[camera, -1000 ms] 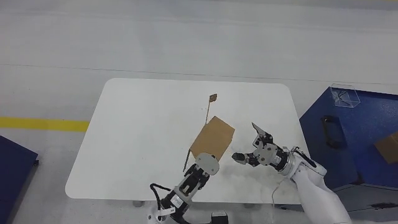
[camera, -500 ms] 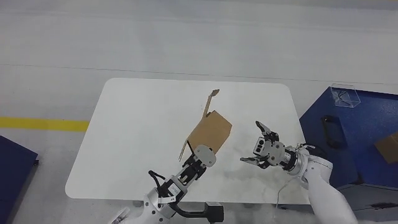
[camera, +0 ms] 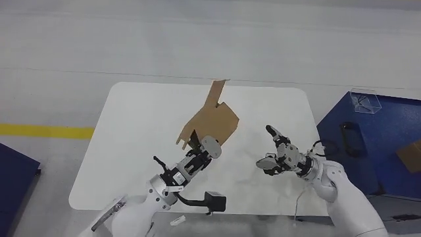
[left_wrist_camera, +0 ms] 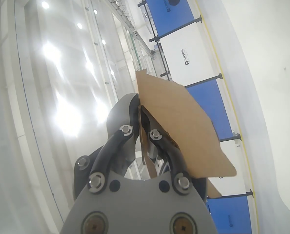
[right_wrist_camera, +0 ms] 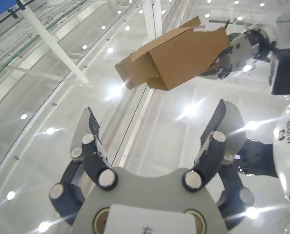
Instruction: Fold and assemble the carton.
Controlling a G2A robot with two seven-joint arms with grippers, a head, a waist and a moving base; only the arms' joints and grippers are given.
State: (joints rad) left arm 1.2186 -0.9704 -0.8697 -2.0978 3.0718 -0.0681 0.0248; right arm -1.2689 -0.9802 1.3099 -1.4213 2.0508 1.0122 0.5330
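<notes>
A brown cardboard carton (camera: 212, 122) is held up in the air above the white table (camera: 145, 131), partly unfolded, with one flap sticking up at its far end. My left gripper (camera: 204, 150) is shut on the carton's near edge; in the left wrist view the carton (left_wrist_camera: 181, 127) is pinched between the fingers (left_wrist_camera: 130, 113). In the right wrist view the carton (right_wrist_camera: 181, 54) hangs ahead with loose flaps. My right gripper (camera: 270, 148) stands open to the right of the carton, apart from it, nothing between its fingers (right_wrist_camera: 91, 122).
A blue cabinet (camera: 381, 145) stands right of the table, with a small clear box (camera: 365, 101) on its top. Another blue object (camera: 13, 171) sits at the left edge. Bare table surface lies to the left and far side.
The left gripper has moved the carton toward the far left and tilted it further away, so its flap now stands higher. The right gripper has risen slightly and turned upward.
</notes>
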